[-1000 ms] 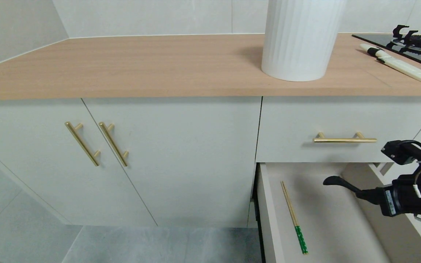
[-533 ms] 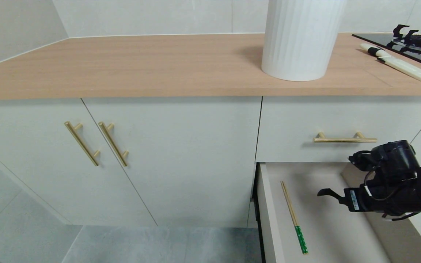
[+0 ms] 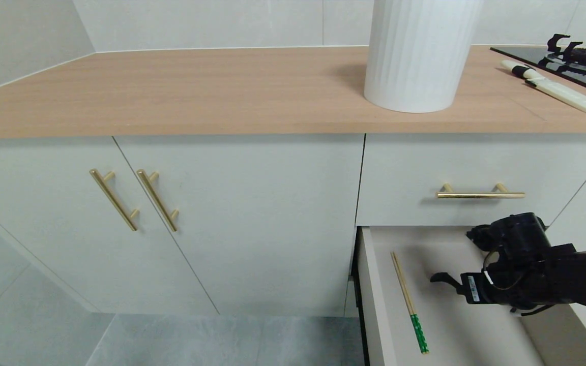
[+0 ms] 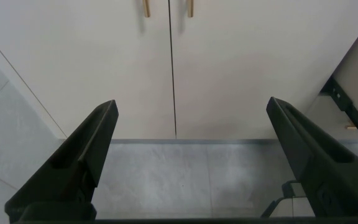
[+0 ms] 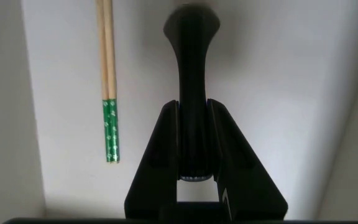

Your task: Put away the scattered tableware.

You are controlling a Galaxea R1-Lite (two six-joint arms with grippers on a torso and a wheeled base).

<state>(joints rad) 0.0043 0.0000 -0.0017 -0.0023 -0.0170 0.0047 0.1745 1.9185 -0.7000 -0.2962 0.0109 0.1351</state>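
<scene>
The left gripper (image 4: 191, 109) hangs low in front of the cabinet doors (image 3: 252, 218). Its 2 fingers (image 4: 86, 155) are spread wide with nothing between them. The doors' 2 gold handles (image 3: 114, 199) are cut off at the frame edge in the left wrist view.

To the right, under a closed upper drawer (image 3: 476, 173), the lower drawer (image 3: 372, 295) stands pulled out, its front end cut off by the picture's edge. A pair of chopsticks (image 3: 409, 302) with green ends lies on its floor along the left wall.

Just right of them, the right gripper (image 3: 468, 292) sits over the drawer, fingers (image 5: 166, 143) closed tight on the handle of a black utensil (image 5: 191, 37). Its rounded end points toward the drawer's back. Whether it is a spoon, and whether it touches the drawer floor, is hard to make out.

On the table (image 3: 196, 91) above stands a white ribbed container (image 3: 417, 56) with its top cropped. Farther right lie a cream knife (image 3: 552, 89) and a partly visible stove (image 3: 578, 61).
</scene>
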